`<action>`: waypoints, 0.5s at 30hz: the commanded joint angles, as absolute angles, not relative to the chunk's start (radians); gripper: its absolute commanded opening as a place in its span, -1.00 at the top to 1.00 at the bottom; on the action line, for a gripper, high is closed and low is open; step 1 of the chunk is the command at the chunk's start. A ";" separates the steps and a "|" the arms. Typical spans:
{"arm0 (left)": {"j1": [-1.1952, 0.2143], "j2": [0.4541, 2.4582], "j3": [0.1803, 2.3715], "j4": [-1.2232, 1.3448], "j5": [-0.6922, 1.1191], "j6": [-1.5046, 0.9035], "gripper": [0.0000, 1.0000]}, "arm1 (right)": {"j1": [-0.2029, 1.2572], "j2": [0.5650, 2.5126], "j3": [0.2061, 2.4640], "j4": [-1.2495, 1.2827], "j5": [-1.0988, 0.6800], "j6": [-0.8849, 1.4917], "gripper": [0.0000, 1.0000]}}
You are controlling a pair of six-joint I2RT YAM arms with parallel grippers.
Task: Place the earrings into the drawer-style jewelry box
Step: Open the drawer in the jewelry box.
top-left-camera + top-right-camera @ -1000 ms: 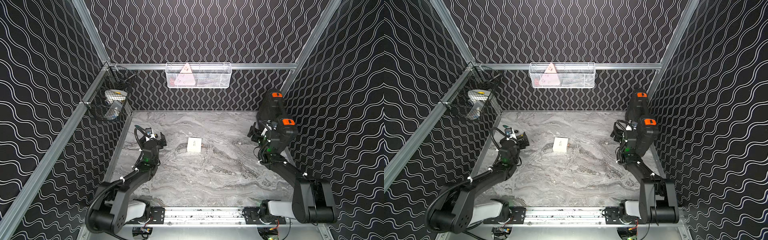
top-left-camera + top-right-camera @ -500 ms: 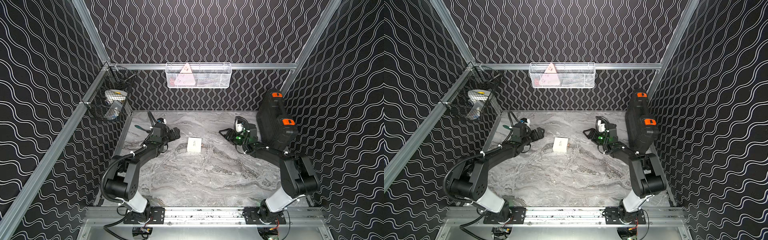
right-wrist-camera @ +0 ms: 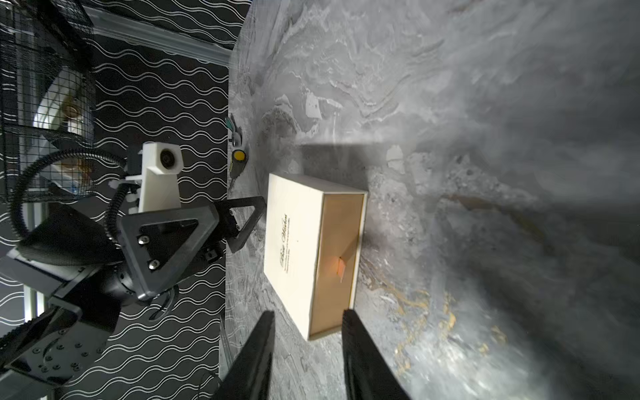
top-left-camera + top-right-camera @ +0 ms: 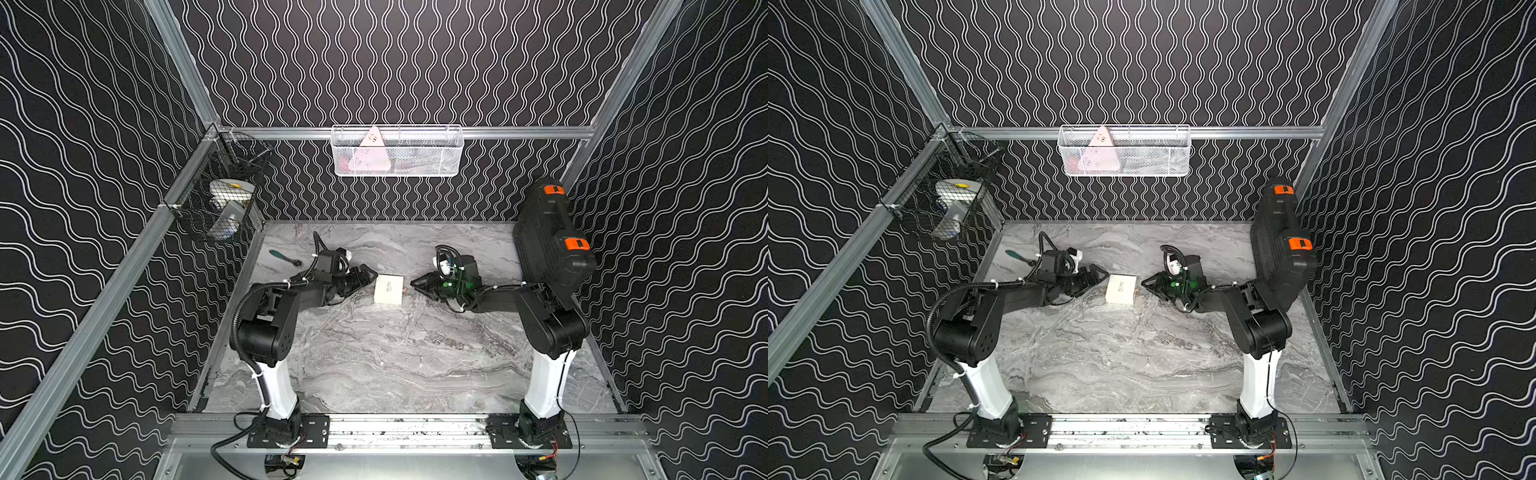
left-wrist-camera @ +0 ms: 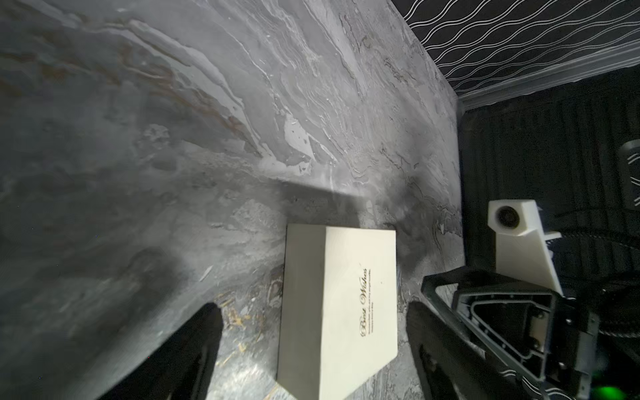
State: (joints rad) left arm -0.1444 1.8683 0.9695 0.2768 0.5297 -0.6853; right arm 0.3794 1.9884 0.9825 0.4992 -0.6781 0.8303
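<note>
The sleeve of the drawer-style jewelry box [image 3: 294,242] hides the tray's inside, and in both top views its print is too small to read. At ten o'clock on the table [image 4: 395,365] a green-handled tool [image 4: 284,257] is too small to identify; at twelve o'clock mesh blurs what lies in the white basket [image 4: 436,160].

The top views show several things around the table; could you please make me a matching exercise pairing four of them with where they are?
Things:
1. jewelry box
2. black case
3. white wire basket
4. green-handled tool

Places:
A. hung on the back wall
B. standing on edge by the right-hand wall
C. lying flat mid-table
D. on the table near its far left corner

Pairs: 1-C, 2-B, 3-A, 4-D
</note>
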 commanded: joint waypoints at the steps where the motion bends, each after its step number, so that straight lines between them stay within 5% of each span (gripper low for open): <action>1: -0.149 1.889 0.984 0.310 0.572 -0.716 -0.75 | 0.388 2.016 1.006 0.528 -0.672 0.850 0.36; 15: -0.164 1.932 0.979 0.367 0.599 -0.750 -0.69 | 0.422 2.098 1.040 0.526 -0.652 0.864 0.45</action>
